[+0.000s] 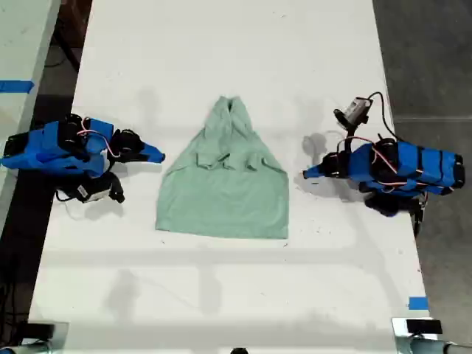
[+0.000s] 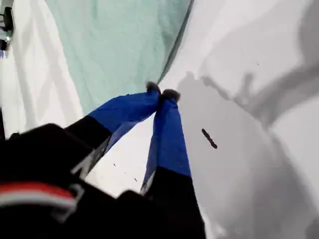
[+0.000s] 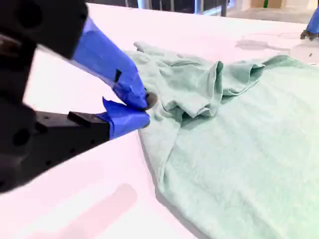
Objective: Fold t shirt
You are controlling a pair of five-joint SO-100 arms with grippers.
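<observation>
On the exterior view's left of the t shirt [image 1: 225, 192], my second hand [image 1: 157, 155] rests low on the white tabletop [image 1: 221, 44], near the shirt's edge but apart from it. Its jaws are closed together and hold nothing. The pale mint t shirt lies flat mid-tabletop, sleeves folded in, neck end narrowed and pointing away from the hem. On the exterior view's right of the t shirt, my first hand [image 2: 162, 92] is pinched fully together, empty, just beside the cloth.
</observation>
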